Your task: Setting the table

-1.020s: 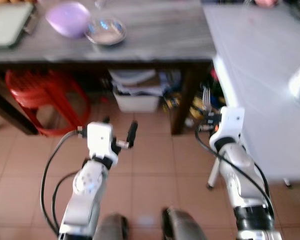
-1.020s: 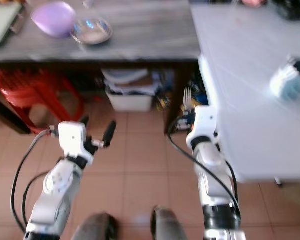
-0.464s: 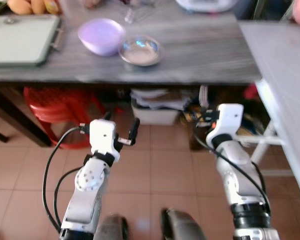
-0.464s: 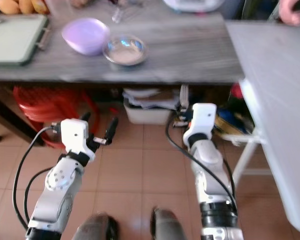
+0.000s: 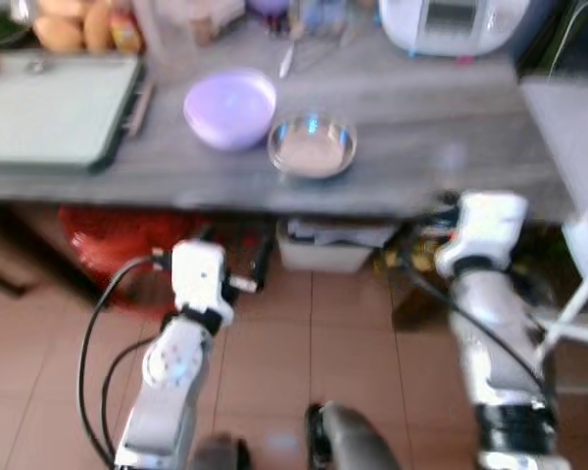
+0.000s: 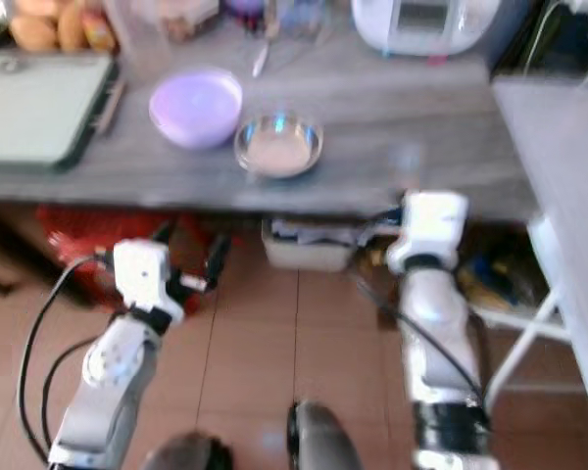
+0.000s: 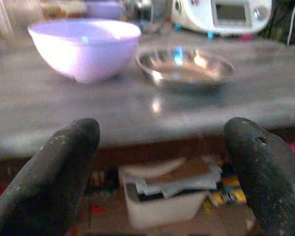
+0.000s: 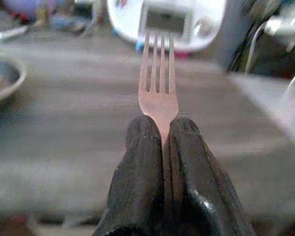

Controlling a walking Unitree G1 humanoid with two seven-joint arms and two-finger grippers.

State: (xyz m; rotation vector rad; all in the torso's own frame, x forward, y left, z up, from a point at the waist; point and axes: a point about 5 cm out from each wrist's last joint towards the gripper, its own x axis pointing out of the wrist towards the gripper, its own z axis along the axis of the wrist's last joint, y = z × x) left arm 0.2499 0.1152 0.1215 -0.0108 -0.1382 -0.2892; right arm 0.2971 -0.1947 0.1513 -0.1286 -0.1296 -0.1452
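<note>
Green tray (image 5: 54, 108) at far left of grey worktop (image 5: 412, 147), fruit (image 5: 64, 29) behind it. Lilac bowl (image 5: 229, 106) next, steel dish (image 5: 312, 147) just beside it, white appliance (image 5: 458, 22) at the back right. Below the front edge: left tool (image 7: 157, 162), fingers (image 7: 56, 177) spread wide apart, nothing between, aimed at bowl and dish; red stool (image 5: 113, 250) and white bin (image 5: 323, 253) underneath. Right tool (image 8: 162, 130) pressed together, clamped on metal fork (image 8: 158, 81), tines up, held before the worktop edge.
</note>
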